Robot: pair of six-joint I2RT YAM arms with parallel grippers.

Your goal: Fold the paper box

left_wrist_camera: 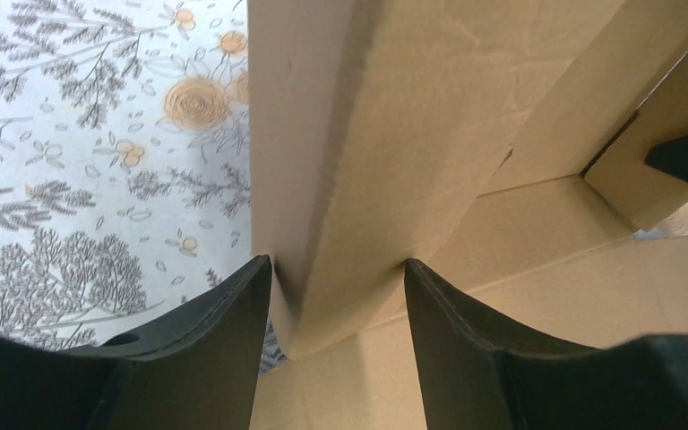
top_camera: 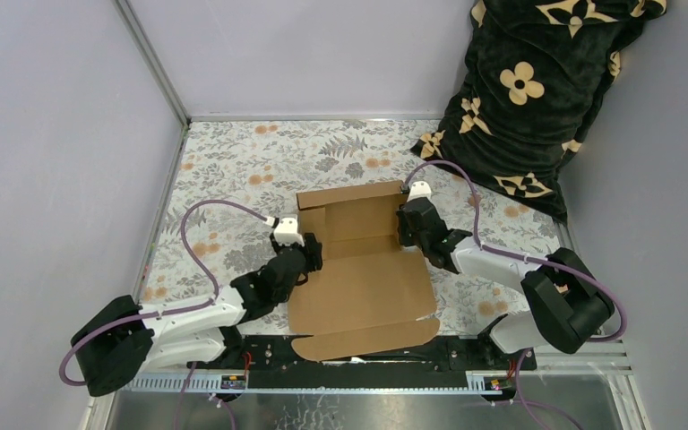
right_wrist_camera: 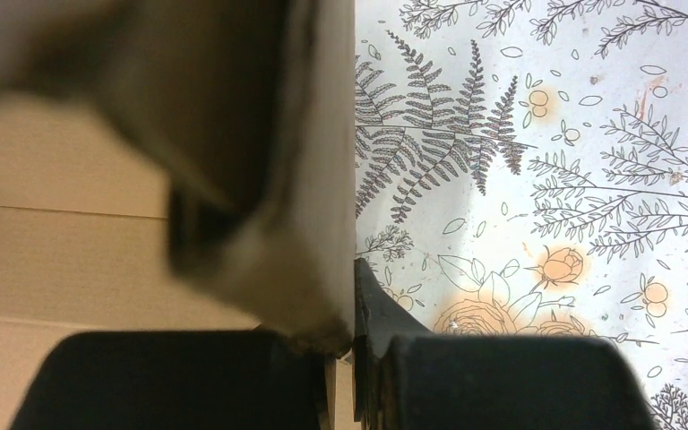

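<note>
The left claw (left_wrist_camera: pixel 336 269) is set astride the raised left wall of the box (top_camera: pixel 363 287). A doubled fold of cardboard is between its two black fingers (left_wrist_camera: pixel 233 313), and each finger is set to one side of the fold, but the jaws are still part open and the fold isn't gripped. The right claw (right_wrist_camera: pixel 352 333) is closed tight on the box's right wall, where one thin edge of cardboard is pinched between its two fingers.

Only one box is seen, plain brown and unprinted. It is laid at the middle of the tabletop (top_camera: pixel 233 161), between the two claws. In its far half three walls are raised: the far one, the left one and the right one. Its near half is spread flat as one broad panel. One rounded flap at the near end is hung past the tabletop's near edge, over a black rail (top_camera: pixel 466 351).

The tabletop is covered in a print of grey leaves and orange blooms. Two arms are reached in from the near corners, and two purple cables (top_camera: pixel 206 215) are counted, one looped along each arm. One black cushion (top_camera: pixel 520 98) with beige flowers is propped in the far right corner.
</note>
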